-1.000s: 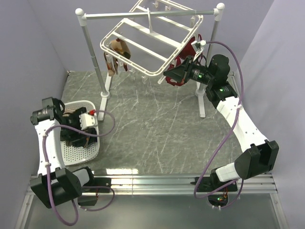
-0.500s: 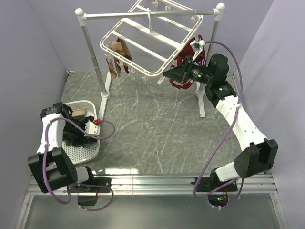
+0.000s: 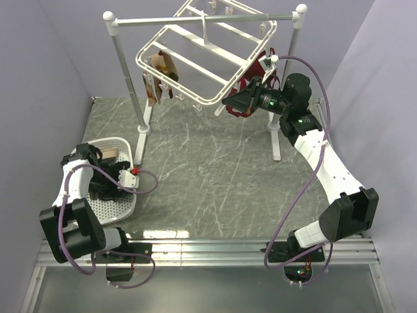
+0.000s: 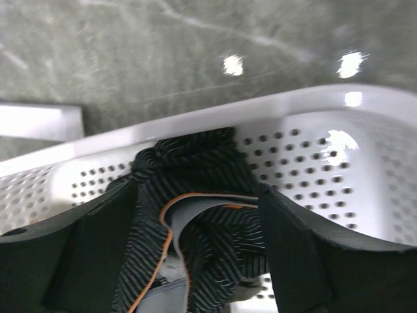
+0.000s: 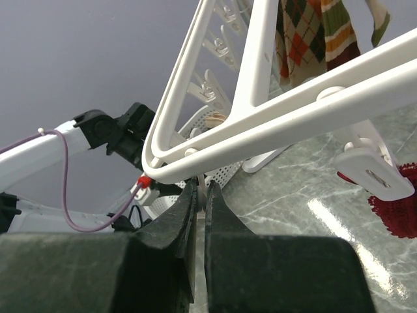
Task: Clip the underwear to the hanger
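Top external view takes in the grey marbled surface point(image 3: 215, 169), and on it the white two-post rail stand point(image 3: 124, 65); from its crossbar hangs the hanger point(image 5: 260, 130), a white plastic rectangular frame of parallel bars seen at a slant, with small clips dangling under its rim. The right arm point(image 3: 326, 163) stretches from its base up and away to the hanger's near right corner, forearm long and wrist turned towards the frame; the left arm point(image 3: 71, 189) is folded tight well apart from the hanger, near and to its left, with its wrist bent down into a white perforated basket point(image 4: 313, 163). A tan-and-red argyle garment point(image 3: 159, 72) hangs at the hanger's left side; a dark red bra point(image 3: 251, 85) hangs at its right side, just behind the right wrist.

The underwear point(image 4: 195, 169) is not on the hanger; it lies bunched and limp in the basket, far from the frame; up close it is black fabric with fine ribbed stripes, folded over a grey band edged in orange. The left fingers point(image 4: 91, 254) stand wide apart, one on each side of the bunched fabric, which fills the gap between them. The right fingers point(image 5: 172, 228) are pressed together just beneath the hanger's rounded corner; whether anything thin is caught between them cannot be told. One flat white clip point(image 5: 374, 173) hangs below the hanger's bar, beside those fingers.
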Tool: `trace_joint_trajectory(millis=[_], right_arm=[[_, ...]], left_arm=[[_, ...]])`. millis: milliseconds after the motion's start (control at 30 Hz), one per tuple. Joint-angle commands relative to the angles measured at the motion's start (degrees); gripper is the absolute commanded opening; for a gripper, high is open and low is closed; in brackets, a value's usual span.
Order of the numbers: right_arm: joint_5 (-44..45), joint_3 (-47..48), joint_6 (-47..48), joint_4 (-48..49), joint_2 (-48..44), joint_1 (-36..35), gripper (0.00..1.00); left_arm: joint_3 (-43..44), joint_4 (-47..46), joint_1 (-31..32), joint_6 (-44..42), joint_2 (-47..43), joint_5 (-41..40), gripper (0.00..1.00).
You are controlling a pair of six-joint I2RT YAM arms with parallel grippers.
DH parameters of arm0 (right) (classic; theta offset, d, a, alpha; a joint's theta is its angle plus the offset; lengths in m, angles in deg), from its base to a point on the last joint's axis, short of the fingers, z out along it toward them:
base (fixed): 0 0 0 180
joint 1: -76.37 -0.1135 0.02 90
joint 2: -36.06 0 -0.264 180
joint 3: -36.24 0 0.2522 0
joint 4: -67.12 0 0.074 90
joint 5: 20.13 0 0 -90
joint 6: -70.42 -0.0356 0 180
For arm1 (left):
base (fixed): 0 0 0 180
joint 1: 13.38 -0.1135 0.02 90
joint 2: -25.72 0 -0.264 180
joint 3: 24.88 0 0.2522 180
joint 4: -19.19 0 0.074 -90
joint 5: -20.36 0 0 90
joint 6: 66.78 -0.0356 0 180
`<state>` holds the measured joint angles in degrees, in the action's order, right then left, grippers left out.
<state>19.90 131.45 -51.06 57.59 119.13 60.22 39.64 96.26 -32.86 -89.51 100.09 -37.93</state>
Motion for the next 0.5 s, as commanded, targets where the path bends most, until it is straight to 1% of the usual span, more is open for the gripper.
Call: trace_joint_trajectory(millis=[0,67,333,467], right_arm=[[-0.82,2.4,-0.07,-0.89,0.08,0.06,0.0],[-0.74,2.31,-0.15,-0.8,0.08,0.06,0.0],[-0.65,2.31,-0.42,-0.63,0.52,0.15,0.0],[-0.74,2.4,-0.51,-0.71,0.6,0.06,0.0]], left_arm=[[-1.72,-6.52,-1.16,-35.72,-1.68,2.13,0.79],[-1.11,-7.32,-2.31,-35.72,-0.55,2.66,0.77],[1.97,-1.09,-4.42,-35.72,-0.01,4.42,0.77],[3.55,1.29,-5.91,-35.72,-0.45,3.72,0.77]])
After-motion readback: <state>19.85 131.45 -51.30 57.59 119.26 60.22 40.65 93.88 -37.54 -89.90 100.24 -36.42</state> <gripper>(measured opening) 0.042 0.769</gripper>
